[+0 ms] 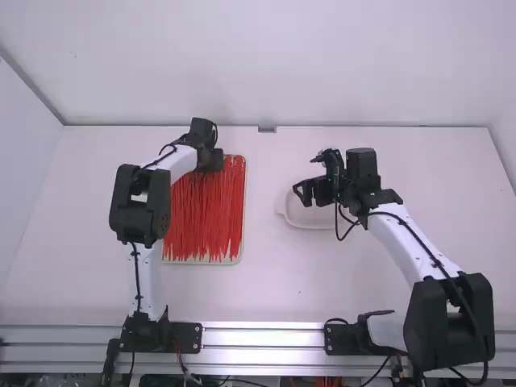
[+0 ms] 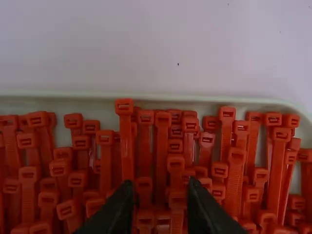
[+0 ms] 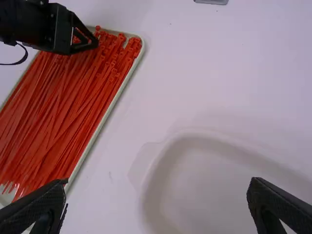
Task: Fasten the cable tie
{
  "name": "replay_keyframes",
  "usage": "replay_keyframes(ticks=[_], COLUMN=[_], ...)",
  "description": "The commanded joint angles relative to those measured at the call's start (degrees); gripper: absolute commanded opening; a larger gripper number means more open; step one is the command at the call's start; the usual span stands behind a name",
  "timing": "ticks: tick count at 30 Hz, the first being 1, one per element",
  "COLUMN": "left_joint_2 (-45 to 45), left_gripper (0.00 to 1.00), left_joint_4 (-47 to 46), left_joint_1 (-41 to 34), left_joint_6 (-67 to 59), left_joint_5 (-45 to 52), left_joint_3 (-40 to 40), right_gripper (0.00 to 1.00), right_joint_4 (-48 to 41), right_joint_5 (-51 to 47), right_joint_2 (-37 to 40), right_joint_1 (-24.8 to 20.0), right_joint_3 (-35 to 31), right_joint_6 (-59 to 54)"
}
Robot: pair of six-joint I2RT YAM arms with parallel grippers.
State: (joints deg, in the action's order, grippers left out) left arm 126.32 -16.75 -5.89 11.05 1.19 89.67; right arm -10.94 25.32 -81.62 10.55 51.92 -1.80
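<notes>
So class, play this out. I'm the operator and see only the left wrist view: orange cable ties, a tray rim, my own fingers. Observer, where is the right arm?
Observer: The right gripper hovers over a white dish, to the right of your tray.
Operator: Is it holding anything?
Observer: No. Its fingers are spread wide with nothing between them.
Operator: Where along the tray am I?
Observer: The left gripper sits at the tray's far end. The cable ties run from there back towards the arm bases.
</notes>
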Motion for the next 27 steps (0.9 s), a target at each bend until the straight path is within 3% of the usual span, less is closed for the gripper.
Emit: replay_keyframes(ticks=[1, 27], left_joint_2=[0.61, 0.98], left_gripper=[0.33, 0.28], left_joint_4=[0.17, 2.45], left_joint_1=[-0.13, -0.22], left_joint_6=[1.2, 0.96], left_joint_5=[-0.2, 0.96], left_joint_3=[-0.59, -1.22], right_gripper=[0.99, 0.99], right_joint_4=[-0.02, -0.24], right_joint_5=[0.13, 0.11], right_joint_2=[-0.46, -0.46], right_joint_1=[0.0, -0.02], right_joint_3=[1.68, 1.68], right_joint_6=[0.07, 0.07])
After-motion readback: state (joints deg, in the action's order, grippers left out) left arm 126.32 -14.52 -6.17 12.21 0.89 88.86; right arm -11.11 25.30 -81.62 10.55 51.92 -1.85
